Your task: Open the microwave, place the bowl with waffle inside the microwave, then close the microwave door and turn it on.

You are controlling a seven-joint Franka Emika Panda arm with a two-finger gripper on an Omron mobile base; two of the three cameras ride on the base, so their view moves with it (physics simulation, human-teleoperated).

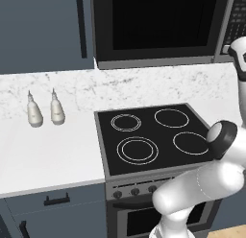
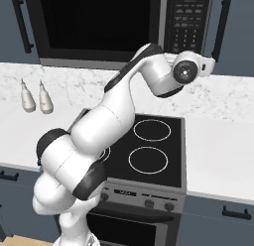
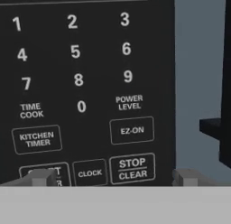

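Microwave (image 2: pixel 114 27) keypad (image 3: pixel 76 83) faces the raised arm's pincer (image 3: pixel 115 177), fingers spread wide.

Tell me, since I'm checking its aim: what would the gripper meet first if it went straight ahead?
Probably the microwave's keypad, around the CLOCK button between the open jaws of the gripper; how near it is I cannot tell.

2 white teardrop bottles (image 1: pixel 45 112) stand side by side on the white marble countertop (image 1: pixel 53 153), left of the black 4-ring stove (image 1: pixel 153 136); blue-grey cabinets (image 1: pixel 43 30) above.
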